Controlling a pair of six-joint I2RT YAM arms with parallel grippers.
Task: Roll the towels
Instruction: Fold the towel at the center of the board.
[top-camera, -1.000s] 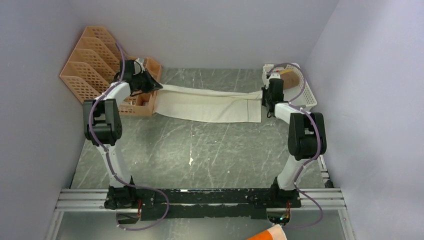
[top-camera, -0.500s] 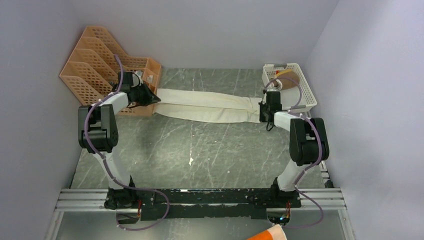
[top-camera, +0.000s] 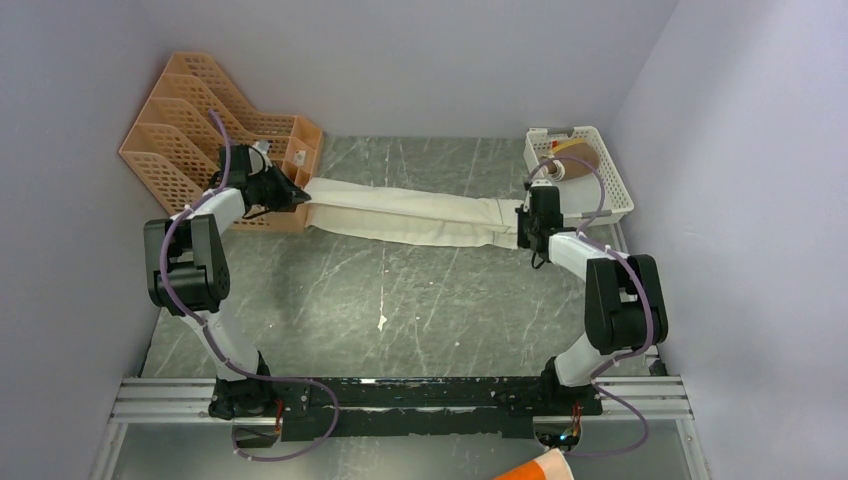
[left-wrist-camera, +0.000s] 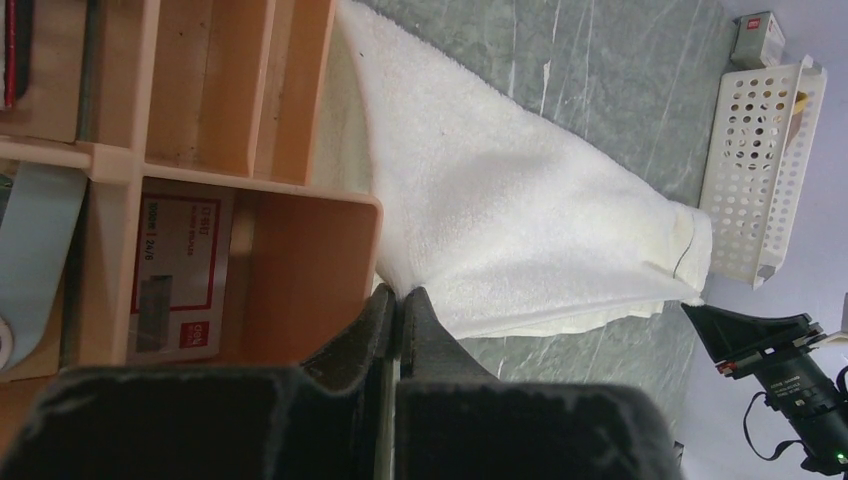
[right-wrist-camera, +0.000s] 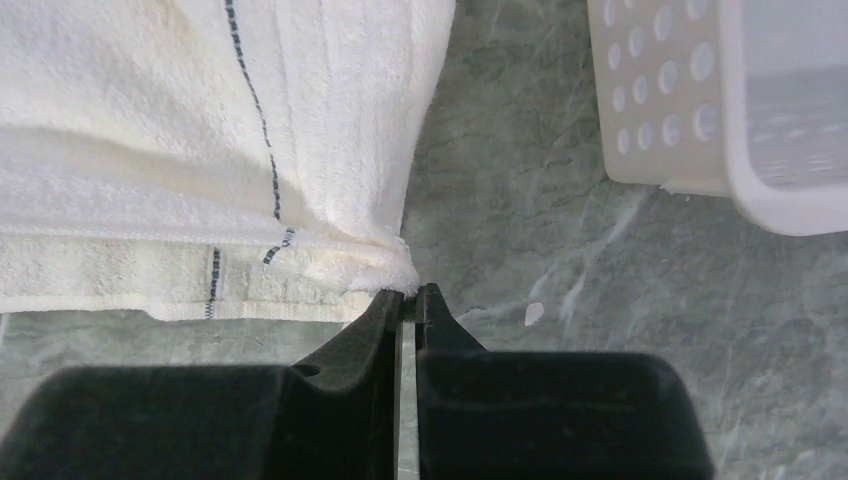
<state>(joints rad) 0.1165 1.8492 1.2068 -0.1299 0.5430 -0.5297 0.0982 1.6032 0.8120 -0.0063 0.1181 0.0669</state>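
Note:
A cream-white towel (top-camera: 410, 215) hangs stretched as a long band between my two grippers, across the far part of the table. My left gripper (top-camera: 300, 197) is shut on its left corner, right beside the orange organizer; the left wrist view shows the towel (left-wrist-camera: 520, 220) pinched at the closed tips (left-wrist-camera: 400, 293). My right gripper (top-camera: 522, 225) is shut on the right corner, next to the white basket. The right wrist view shows the towel (right-wrist-camera: 200, 130), with a thin dark stitched line, caught at the tips (right-wrist-camera: 409, 290). A brown-tan towel (top-camera: 573, 160) lies in the basket, apparently rolled.
An orange lattice file organizer (top-camera: 180, 120) with open compartments (left-wrist-camera: 300, 250) stands at the far left, close against my left gripper. The white perforated basket (top-camera: 618, 195) sits at the far right by the wall. Grey marbled tabletop (top-camera: 400, 310) lies in front of the towel.
Both grippers have moved toward the near side with the towel's corners, the left one also further left. The towel has been partly folded lengthwise, its held edge brought over toward the near edge.

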